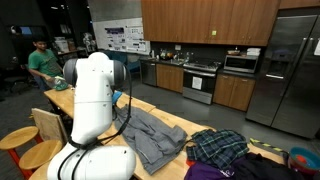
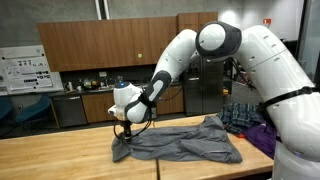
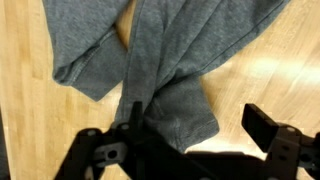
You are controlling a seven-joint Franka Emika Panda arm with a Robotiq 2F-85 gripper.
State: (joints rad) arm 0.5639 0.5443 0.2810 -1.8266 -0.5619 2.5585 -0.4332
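While the gripper [image 2: 123,130] hangs over one end of the grey garment [image 2: 190,142], its jaws stand wide apart and hold nothing. That garment lies spread on the wooden table [image 2: 60,158], with a narrow strip of cloth running right between the fingers [image 3: 262,125] in the wrist view. Best play, I'd say: come straight down, straddle a single fold, pinch only cloth, and keep the tips off the wood.

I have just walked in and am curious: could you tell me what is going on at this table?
The robot arm is handling a grey garment lying on the wooden table. Its claw hangs open at one end of the cloth, not clamped on it. A pile of other clothes lies nearby.
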